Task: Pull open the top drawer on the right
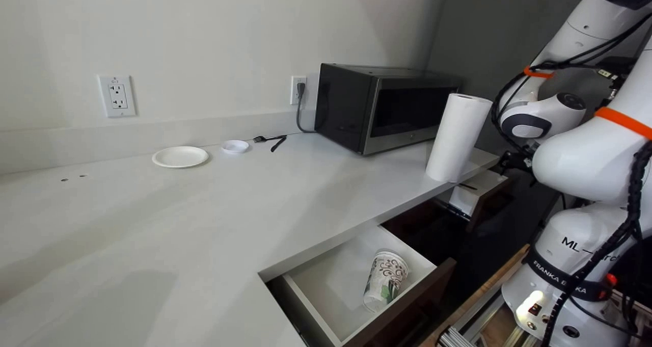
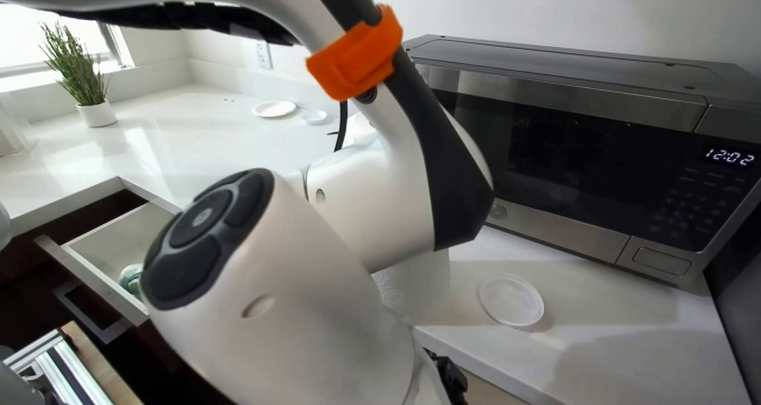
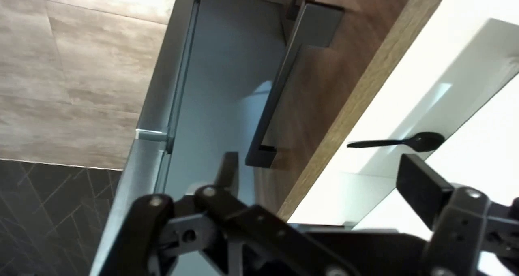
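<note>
Panda arm (image 2: 362, 214): blocks much of ext. view; base (image 1: 558, 252) lettered "FRANKA". Microwave (image 2: 571, 155): clock (image 2: 730, 157) "12:02" legible in ext. view only. Top R drawer (image 3: 357, 105): pulled out; bar handle (image 3: 277, 93) clear in wrist view. Paper-towel roll (image 2: 419, 283): mostly behind arm in ext. view. Gripper (image 3: 322, 162): fingers (image 3: 423, 189) spread, drawer front (image 3: 320, 105) seen btwn tips. Black spoon (image 3: 423, 141): in drawer.

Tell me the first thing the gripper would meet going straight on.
Likely the top edge of the drawer front, which shows ahead of the open gripper in the wrist view; depth is unclear.
</note>
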Robot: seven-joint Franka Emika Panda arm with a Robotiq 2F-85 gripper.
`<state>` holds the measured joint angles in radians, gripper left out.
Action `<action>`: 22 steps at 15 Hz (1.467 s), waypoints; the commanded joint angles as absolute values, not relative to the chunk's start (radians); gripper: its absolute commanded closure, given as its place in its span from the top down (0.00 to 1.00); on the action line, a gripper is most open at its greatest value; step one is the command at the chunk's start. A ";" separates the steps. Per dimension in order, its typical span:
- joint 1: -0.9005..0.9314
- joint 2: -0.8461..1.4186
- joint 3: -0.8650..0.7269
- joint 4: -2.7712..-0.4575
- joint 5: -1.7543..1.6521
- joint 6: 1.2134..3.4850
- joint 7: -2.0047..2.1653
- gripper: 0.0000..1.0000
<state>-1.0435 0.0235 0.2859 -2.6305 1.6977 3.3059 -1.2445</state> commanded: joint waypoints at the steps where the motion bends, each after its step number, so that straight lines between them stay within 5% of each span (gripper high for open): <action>1: -0.984 0.087 0.232 -2.605 1.638 3.233 -1.192 1.00; 22: -0.989 0.357 0.105 -2.532 1.613 3.315 -1.152 1.00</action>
<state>-0.9683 0.3225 0.1465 -2.5167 1.6143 3.2450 -1.1523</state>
